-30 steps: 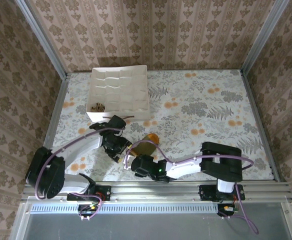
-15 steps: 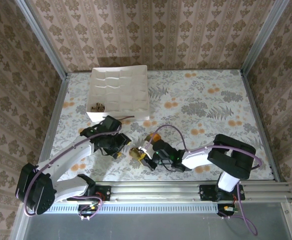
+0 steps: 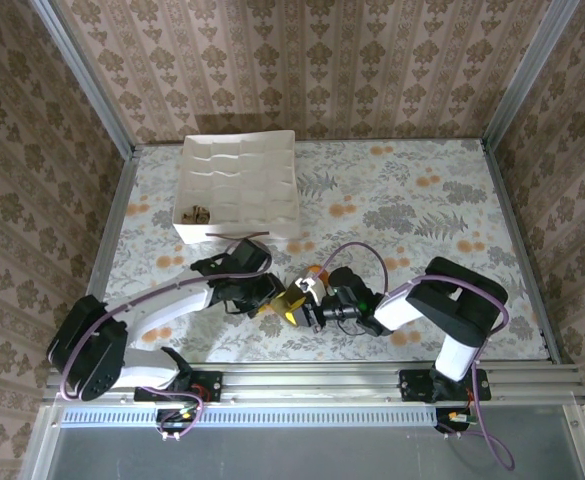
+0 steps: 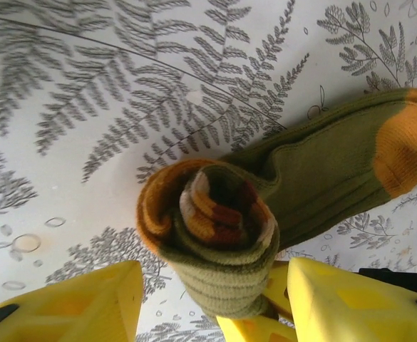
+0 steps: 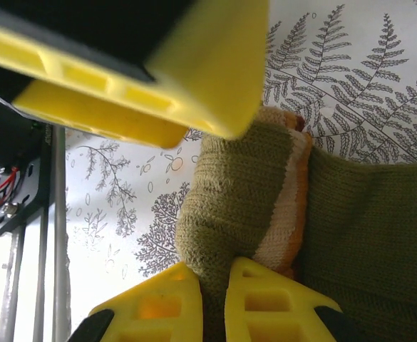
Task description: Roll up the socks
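The socks are lying one on the other, as far as I can tell. The table [image 3: 422, 200], covered in a fern print, is carrying everything. Toward its far left the white tray [image 3: 237, 232] is standing, and a small brownish bundle [image 3: 197, 213] is sitting in one of its near compartments. It may be another sock, but it is too small to be sure.

The green socks are lying on the table near my bases, between my two arms. Their cuff ends are wound into a thick roll [image 4: 208, 228], while the orange toes are lying flat and unrolled. I judge the rolling to be about half done.

My right gripper [image 5: 212, 292] is pinching the outer layer of the roll, jaws closed on the fabric, so the wound part is not springing loose. My left gripper [image 4: 212, 285] is standing open, one finger on each side of the roll, with a clear gap on one side and the other finger just beside the wool. I judge it is placed there to take over the roll and turn it toward the toes.
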You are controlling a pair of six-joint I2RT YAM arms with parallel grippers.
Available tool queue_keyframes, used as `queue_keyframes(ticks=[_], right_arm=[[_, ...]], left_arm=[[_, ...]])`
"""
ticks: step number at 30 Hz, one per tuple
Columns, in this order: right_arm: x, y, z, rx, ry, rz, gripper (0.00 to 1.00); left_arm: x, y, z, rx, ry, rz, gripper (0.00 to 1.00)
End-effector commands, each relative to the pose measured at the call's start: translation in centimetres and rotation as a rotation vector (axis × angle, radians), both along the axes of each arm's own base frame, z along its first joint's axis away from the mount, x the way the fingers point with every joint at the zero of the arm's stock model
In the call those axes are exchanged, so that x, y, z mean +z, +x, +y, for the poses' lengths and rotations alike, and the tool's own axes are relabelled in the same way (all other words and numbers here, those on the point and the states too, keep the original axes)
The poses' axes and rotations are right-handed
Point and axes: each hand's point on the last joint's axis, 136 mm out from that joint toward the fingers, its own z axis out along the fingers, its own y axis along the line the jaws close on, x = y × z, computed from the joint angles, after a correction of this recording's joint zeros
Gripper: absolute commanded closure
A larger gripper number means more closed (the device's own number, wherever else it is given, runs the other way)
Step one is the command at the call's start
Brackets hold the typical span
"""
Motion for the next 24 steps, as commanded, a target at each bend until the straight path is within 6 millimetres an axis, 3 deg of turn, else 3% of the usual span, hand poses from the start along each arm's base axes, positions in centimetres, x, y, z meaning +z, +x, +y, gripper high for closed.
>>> queue_keyframes(ticks=[1, 10, 12, 14, 16, 19, 21, 24], right_arm=[[-8.1, -4.1, -5.3, -0.048, -0.259, 0.293, 1.0], [-8.5, -4.0, -6.3, -0.081, -0.261, 0.306, 1.0], [-8.7, -3.9, -6.5, -0.079, -0.283, 0.296, 1.0], [-8.8, -3.6, -6.7, -0.07, -0.324, 0.271, 1.0], [-8.1, -2.9, -6.6, -0.048, -0.359, 0.197, 1.0], [-5.5, -1.6, -5.4, 0.021, -0.399, -0.01, 0.76], [-2.2, -0.9, -4.1, 0.065, -0.416, -0.207, 0.66], [1.6, -1.1, -2.7, 0.102, -0.441, -0.407, 0.61]], left_arm=[[-0.7, 0.3, -1.0, -0.049, 0.005, -0.03, 0.45], [-4.4, -0.6, -1.4, -0.101, 0.096, 0.044, 0.51], [-5.9, -1.2, -0.7, -0.09, 0.148, 0.106, 0.67], [-6.9, -1.9, 0.3, -0.057, 0.187, 0.162, 0.95], [-7.3, -2.9, 2.3, 0.003, 0.254, 0.222, 1.0], [-6.4, -4.7, 6.9, 0.113, 0.422, 0.297, 1.0], [-5.6, -5.6, 9.0, 0.18, 0.485, 0.311, 1.0], [-5.1, -6.3, 9.6, 0.237, 0.498, 0.335, 1.0]])
